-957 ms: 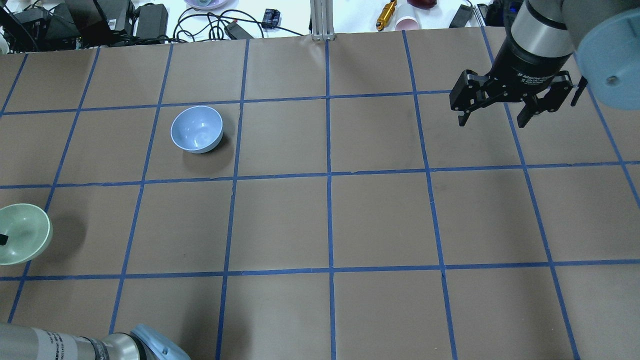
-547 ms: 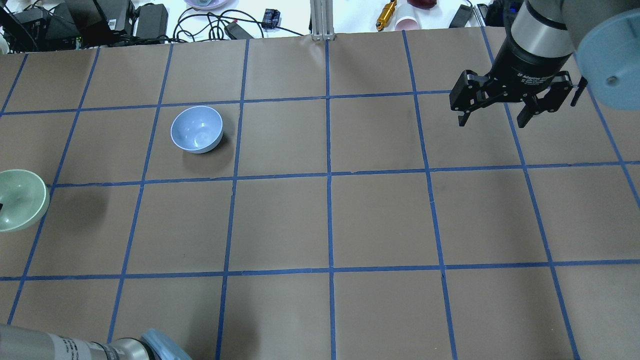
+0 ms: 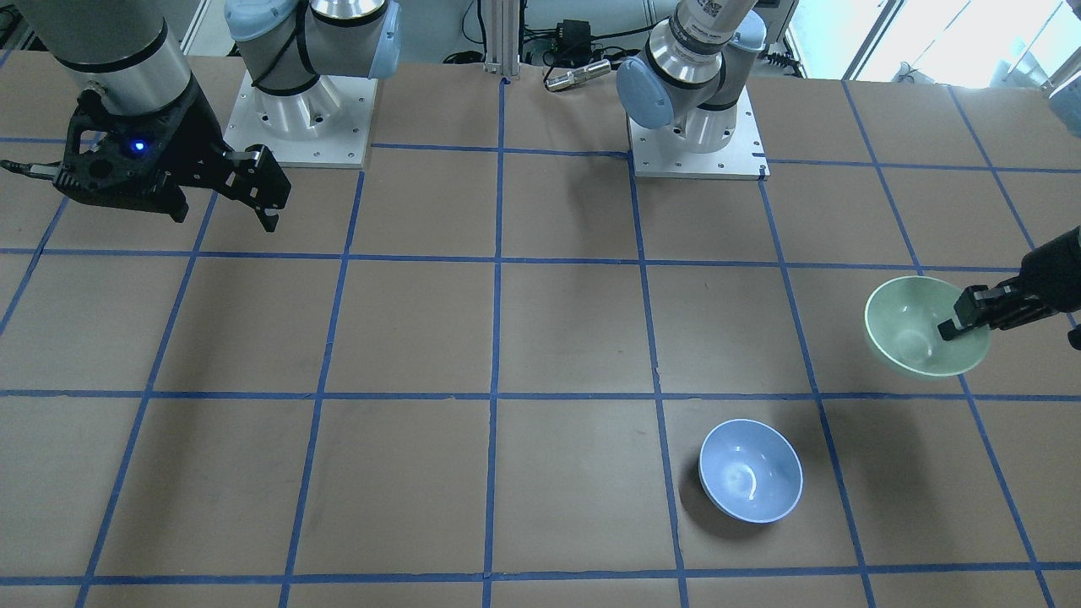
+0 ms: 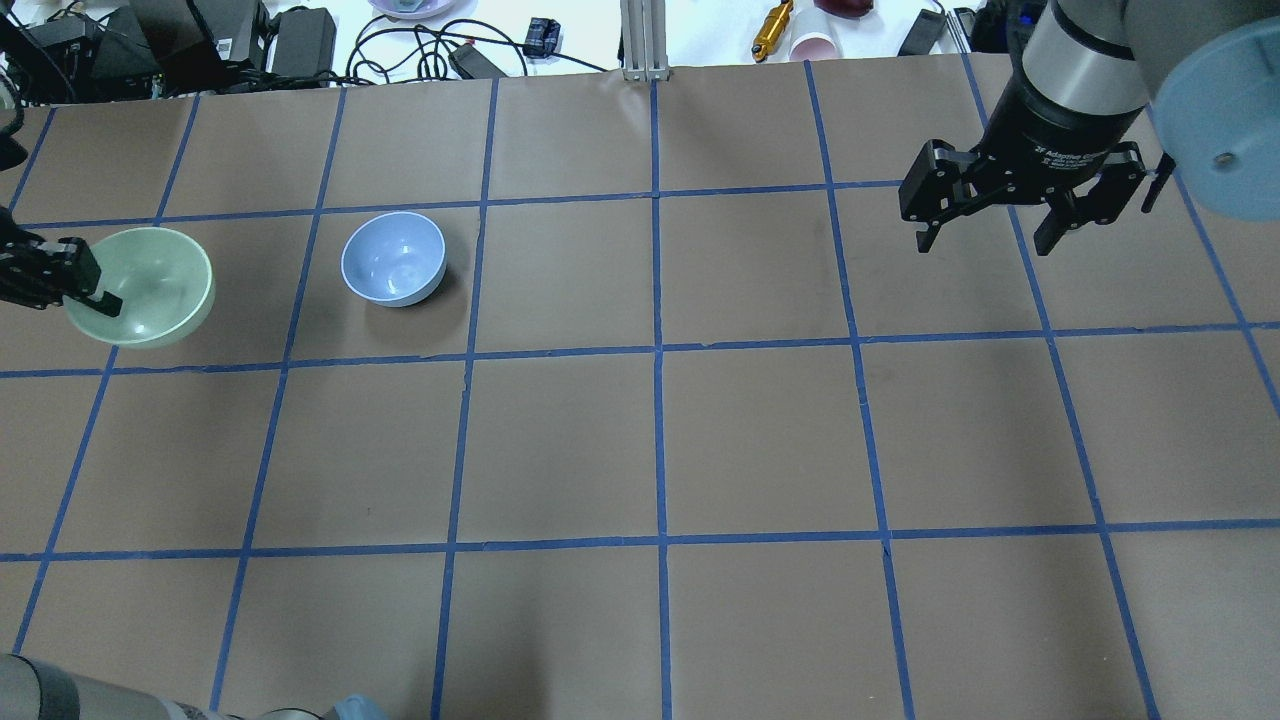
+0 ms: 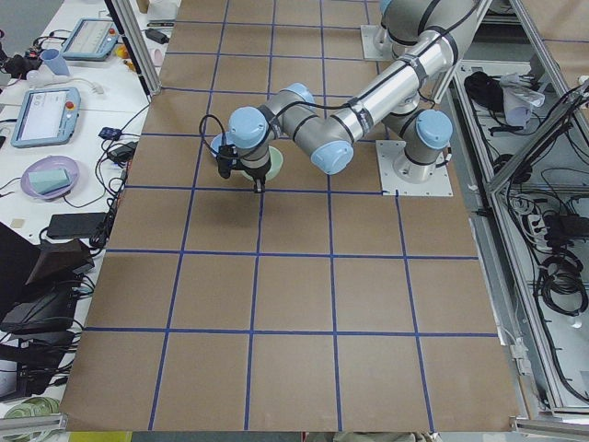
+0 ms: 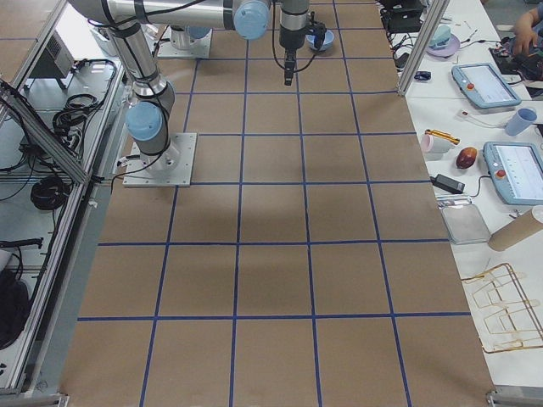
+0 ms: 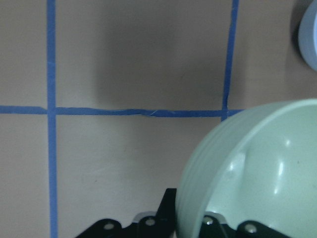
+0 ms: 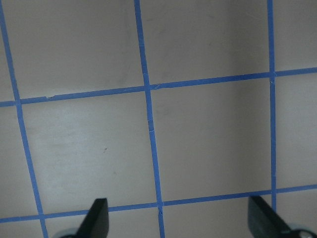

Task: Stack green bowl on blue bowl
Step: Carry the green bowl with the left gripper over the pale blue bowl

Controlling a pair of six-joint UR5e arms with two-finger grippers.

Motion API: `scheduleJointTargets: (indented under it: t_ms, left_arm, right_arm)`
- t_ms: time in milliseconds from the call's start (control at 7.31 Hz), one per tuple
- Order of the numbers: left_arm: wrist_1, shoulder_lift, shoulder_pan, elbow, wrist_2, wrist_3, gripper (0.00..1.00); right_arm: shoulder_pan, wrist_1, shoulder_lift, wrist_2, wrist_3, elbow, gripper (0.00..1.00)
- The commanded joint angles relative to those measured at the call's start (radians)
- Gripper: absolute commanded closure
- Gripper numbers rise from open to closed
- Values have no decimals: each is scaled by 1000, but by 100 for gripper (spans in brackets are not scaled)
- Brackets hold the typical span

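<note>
Your left gripper [image 4: 88,292] clamped on the green bowl [image 4: 150,285] rim, blue bowl [image 4: 393,258] near at 3 o'clock, right gripper [image 4: 985,243] wide open, holding nothing, over the tabletop [image 4: 560,450].

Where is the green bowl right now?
In the overhead view the green bowl sits near the left edge, gripped at its rim by the left end effector. It is just left of the blue bowl and not touching it.

Flat brown paper-covered table [image 8: 213,144] fills the view, crossed by a grid of blue tape lines [image 8: 147,109]. The right gripper [image 8: 179,218] is spread wide, with its black fingertips [image 8: 98,217] at the bottom edge, left and right. A tape crossing sits on the paper between them.
</note>
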Motion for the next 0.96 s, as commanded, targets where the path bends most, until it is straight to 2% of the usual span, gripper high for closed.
scheduleJointTargets:
  t_ms: [0,274,821]
  left_arm:
    - [1,-17,-117,23,-114,-168,100]
    - [10,-38,-155,28,-202,-234,100]
    - [94,-133,-177,22,-242,-253,100]
  right_arm:
    - [0,0,0,0,0,0,0]
    - [0,0,0,0,0,0,0]
    - [0,0,0,1,0,0,0]
